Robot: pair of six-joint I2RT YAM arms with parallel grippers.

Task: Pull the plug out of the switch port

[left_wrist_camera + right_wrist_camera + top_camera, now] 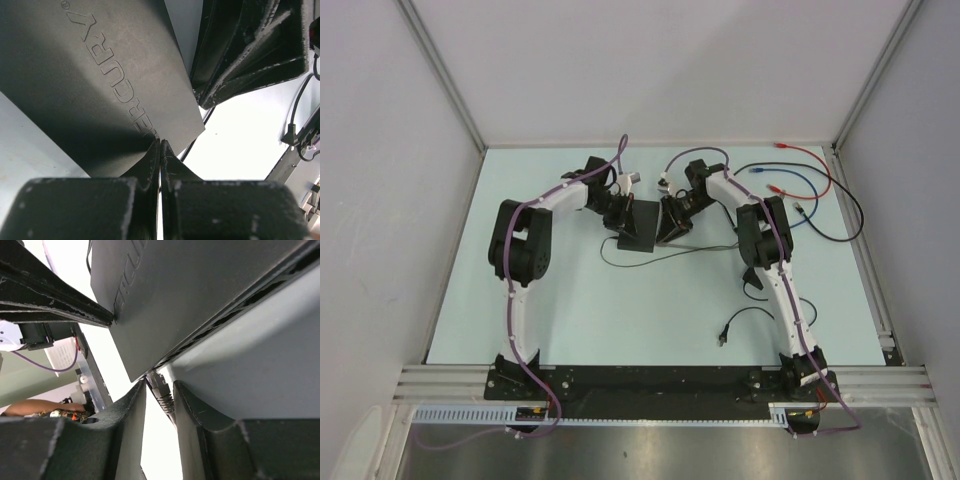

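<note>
Handling: the switch [638, 228] judged a light, rigid moulded box with a matte, probably slick skin; likely to slide on the worktop [570, 310] unless braced. Sits centre of the top view, skewed, between both arms. Jaws of the left gripper [160, 144] together, tips on its top face, near the lower edge. The plug [161, 390] is small and hard; take it by the boot, not the lead. It sits between the jaws of the right gripper [159, 385], which are apart and not yet clamped

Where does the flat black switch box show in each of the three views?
Top external: flat matte-black rectangular switch, mid-frame.
Left wrist: switch fills upper left.
Right wrist: switch across upper centre.
Shared landmark: its embossed lettering, in both wrist views.
</note>
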